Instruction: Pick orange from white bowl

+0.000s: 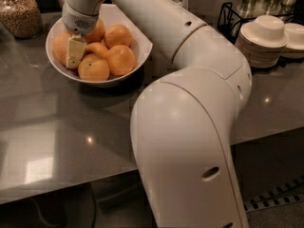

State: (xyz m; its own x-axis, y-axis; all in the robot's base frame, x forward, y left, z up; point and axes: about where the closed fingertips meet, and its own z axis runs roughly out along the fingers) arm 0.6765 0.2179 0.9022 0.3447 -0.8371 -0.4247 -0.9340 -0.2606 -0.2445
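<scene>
Cream end effector (76, 55) in white bowl (140, 43), plain orange oranges (121, 60), grey table (71, 127)

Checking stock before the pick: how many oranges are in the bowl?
6 oranges, all in the bowl: one far left by the claw, one back under its wrist, one back right, a small one in the middle, one front, one right. Others may be hidden.

Kitchen: stacked plates (264, 44), jar (19, 14); hand (75, 55) in white bowl (141, 49).
</scene>
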